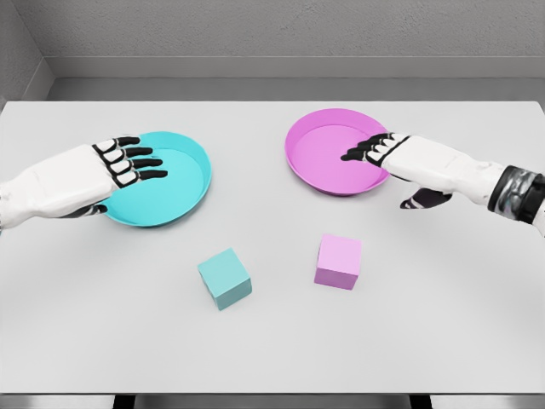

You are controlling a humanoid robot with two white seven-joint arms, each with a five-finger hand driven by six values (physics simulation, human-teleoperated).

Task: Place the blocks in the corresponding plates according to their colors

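A cyan block (225, 278) sits on the white table, front centre-left. Beside it to the right is a pink block (338, 262). Behind them lie a cyan plate (183, 183) at the left and a pink plate (322, 158) at the right; both hold nothing. My left hand (136, 162) hovers over the cyan plate's left side, fingers stretched out, holding nothing. My right hand (368, 149) reaches over the pink plate's right rim, fingers extended, thumb hanging down, also holding nothing. Both hands are well behind the blocks.
The white table (272, 349) spans the view, with its front edge near the bottom. A grey wall stands behind the far edge.
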